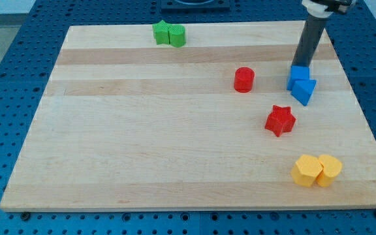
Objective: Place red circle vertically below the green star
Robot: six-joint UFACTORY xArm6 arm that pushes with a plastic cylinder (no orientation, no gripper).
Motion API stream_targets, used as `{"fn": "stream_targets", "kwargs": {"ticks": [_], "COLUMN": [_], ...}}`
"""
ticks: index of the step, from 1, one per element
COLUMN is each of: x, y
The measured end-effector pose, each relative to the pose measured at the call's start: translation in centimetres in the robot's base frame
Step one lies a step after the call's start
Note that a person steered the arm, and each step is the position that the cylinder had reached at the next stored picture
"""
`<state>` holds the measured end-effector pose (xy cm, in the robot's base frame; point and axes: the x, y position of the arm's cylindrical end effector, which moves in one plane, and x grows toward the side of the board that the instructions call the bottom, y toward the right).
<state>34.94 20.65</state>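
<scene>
The red circle (243,79) stands on the wooden board, right of centre in the upper half. The green star (162,32) sits near the board's top edge, left of centre, touching a green round block (177,36) on its right. My tip (301,66) is at the view's upper right, right of the red circle, at the top edge of a blue cube (299,76). The rod rises from there to the view's top.
A blue triangular block (304,90) touches the blue cube from below. A red star (280,120) lies below and right of the red circle. Two yellow blocks (306,170) (329,169) sit side by side at the lower right. The board (142,143) ends on blue pegboard.
</scene>
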Motion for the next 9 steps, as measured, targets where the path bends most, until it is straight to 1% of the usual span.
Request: {"fn": "stream_targets", "kwargs": {"ticks": [3,5,7,8,9], "x": [0.0,0.1,3.7,4.4,5.6], "y": [-0.6,-6.1,-11.2,-12.9,-11.5]}}
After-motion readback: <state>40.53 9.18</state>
